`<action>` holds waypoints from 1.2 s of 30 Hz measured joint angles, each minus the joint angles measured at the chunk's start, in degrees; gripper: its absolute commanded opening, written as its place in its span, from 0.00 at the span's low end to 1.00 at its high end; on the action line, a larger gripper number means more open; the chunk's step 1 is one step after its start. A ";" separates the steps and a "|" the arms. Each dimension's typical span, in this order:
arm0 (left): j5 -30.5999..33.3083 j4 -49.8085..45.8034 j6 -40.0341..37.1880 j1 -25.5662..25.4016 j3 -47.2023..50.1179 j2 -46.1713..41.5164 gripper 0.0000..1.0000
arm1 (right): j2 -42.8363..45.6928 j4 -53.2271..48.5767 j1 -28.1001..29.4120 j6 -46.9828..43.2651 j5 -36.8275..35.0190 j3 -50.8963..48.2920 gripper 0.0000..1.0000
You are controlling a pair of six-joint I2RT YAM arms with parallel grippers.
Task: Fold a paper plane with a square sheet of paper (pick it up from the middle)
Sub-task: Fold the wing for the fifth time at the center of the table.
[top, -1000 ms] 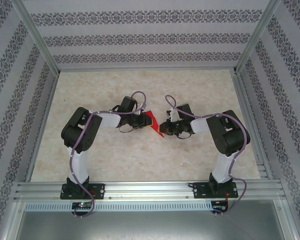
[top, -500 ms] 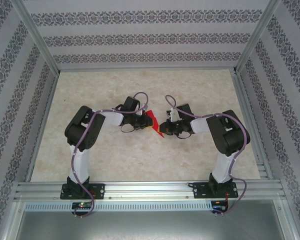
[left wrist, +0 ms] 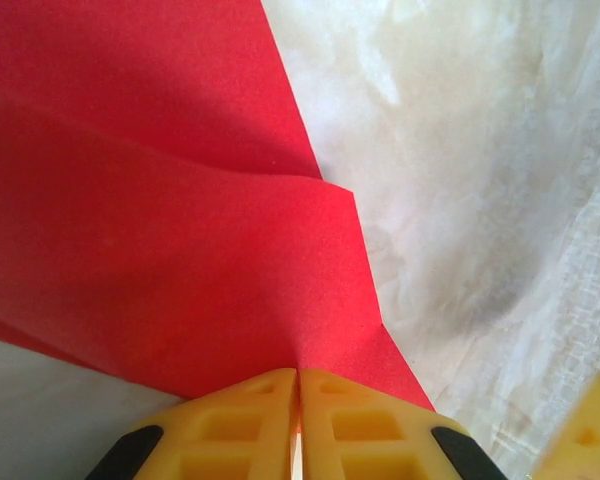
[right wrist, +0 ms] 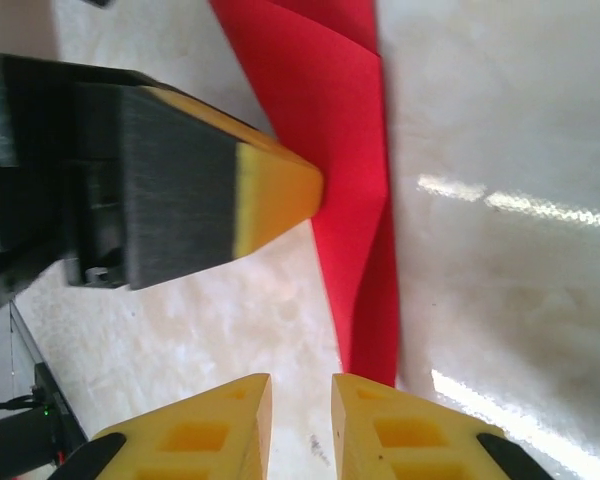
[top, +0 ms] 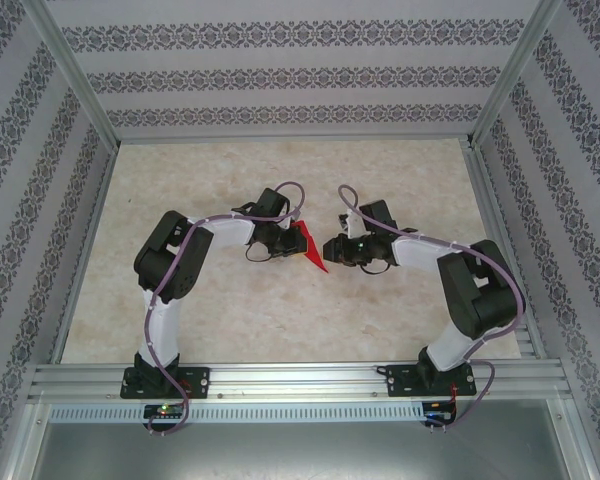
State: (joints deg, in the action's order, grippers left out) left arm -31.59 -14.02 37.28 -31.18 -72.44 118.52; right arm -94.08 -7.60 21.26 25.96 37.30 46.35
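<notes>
The left gripper point(top: 286, 238), seen from above, meets the paper plane point(top: 306, 246) near the middle of the table point(top: 230, 320). The right gripper point(top: 330, 247) stands just beside the red tip, apart from it. The tabletop is pale, marbled beige. Striped wallpaper point(top: 280, 75) with dark ornamental bands closes three sides inside an aluminium frame point(top: 70, 80), and a metal rail point(top: 300, 378) at the near edge carries both bases.

From the left wrist, the yellow fingers point(left wrist: 240, 410) are pressed together, pinching the edge of the folded red paper. It fans out beyond them, creased, over the mottled surface.

From the right wrist, the right fingers point(right wrist: 210, 430) stand a narrow gap apart, with bare table between them. The plane's pointed end lies just beside one finger.
</notes>
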 measured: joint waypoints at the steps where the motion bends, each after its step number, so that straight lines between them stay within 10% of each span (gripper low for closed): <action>1: 0.13 0.00 -0.07 0.00 0.00 0.00 0.12 | 0.15 -0.55 0.02 -0.35 -0.15 0.48 0.18; 36: 0.57 -0.50 -0.44 -0.04 -0.26 0.04 0.12 | -10.88 -0.87 4.22 -0.61 0.94 4.68 0.10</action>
State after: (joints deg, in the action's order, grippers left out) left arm -31.03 -14.52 36.84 -31.22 -72.71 118.56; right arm -104.97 -8.47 25.47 25.34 38.24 51.03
